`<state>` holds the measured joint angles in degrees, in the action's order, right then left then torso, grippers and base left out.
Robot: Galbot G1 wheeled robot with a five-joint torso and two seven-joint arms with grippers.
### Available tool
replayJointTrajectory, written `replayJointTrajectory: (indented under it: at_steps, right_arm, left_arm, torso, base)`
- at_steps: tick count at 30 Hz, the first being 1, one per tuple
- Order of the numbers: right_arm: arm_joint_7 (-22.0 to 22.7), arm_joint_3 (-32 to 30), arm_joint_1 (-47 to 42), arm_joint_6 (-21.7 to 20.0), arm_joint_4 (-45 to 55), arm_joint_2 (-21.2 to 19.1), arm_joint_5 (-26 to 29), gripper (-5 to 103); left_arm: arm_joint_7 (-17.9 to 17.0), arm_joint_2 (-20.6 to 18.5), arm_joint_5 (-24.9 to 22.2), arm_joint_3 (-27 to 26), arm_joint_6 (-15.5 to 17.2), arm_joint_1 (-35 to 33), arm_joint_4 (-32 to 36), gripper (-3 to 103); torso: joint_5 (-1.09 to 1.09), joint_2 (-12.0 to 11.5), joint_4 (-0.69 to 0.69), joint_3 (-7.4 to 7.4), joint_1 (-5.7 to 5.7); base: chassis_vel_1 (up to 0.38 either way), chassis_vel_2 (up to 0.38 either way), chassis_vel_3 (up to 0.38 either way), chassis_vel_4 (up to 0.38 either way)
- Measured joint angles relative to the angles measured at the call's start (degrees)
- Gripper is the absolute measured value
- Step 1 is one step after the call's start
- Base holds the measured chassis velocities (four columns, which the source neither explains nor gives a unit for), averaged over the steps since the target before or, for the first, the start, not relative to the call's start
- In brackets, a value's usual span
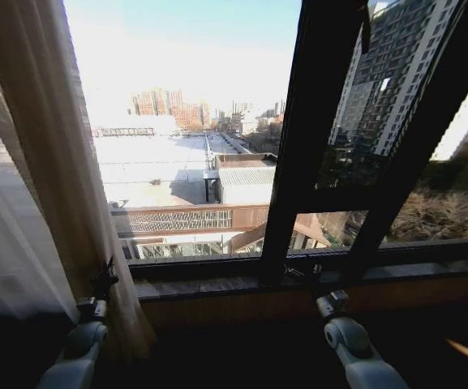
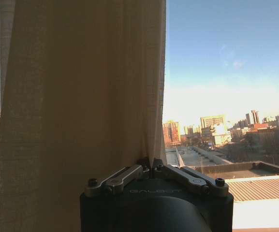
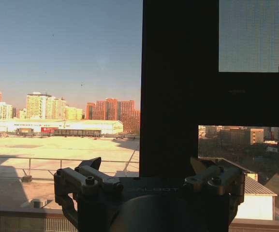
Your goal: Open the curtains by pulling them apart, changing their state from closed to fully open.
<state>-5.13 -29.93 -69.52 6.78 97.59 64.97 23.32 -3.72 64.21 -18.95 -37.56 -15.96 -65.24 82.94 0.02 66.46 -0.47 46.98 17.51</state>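
From my head view, my left arm reaches forward and up at the lower left, and my left hand (image 1: pixel 104 279) sits at about sill height against the curtains (image 1: pixel 47 186), which hang bunched at the left side of the window. My right arm reaches up at lower centre, my right hand (image 1: pixel 313 279) at the window sill (image 1: pixel 217 285), just below the dark window frame (image 1: pixel 306 138). The glass between shows rooftops and towers.

In my left wrist view, the curtains (image 2: pixel 81 96) fill the left half of the view, and my left hand (image 2: pixel 151 166) has its fingers (image 2: pixel 124 175) pressed together, pinching a fold of the fabric.

In my right wrist view, my right hand (image 3: pixel 149 176) stands spread wide, holding nothing, with the window frame (image 3: pixel 178 87) straight ahead.
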Motion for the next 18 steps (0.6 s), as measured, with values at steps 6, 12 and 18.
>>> replayJointTrajectory:
  at_steps: [6,12,18]
  right_arm:
    - [0.0,0.01,0.0,0.0,0.0,0.02,0.0,100]
    - [0.0,0.01,0.0,0.0,0.0,0.02,0.0,100]
    - [0.0,0.0,0.0,0.0,0.0,0.01,0.0,100]
  left_arm:
    - [0.01,0.16,0.15,-0.02,-0.2,0.26,-0.31,0]
    - [0.1,0.18,0.23,0.05,-0.28,0.8,-0.83,0]
    - [0.23,-0.02,0.59,0.54,-0.3,1.49,-1.4,0]
  torso:
    - [-0.02,0.0,0.04,0.0,0.01]
    - [-0.02,0.0,0.01,0.0,0.01]
    - [-0.01,0.0,0.01,0.0,0.0]
  base:
    - [0.0,0.0,0.0,0.0]
    - [0.007,0.008,-0.007,-0.01]
    - [0.112,0.108,-0.11,-0.103]
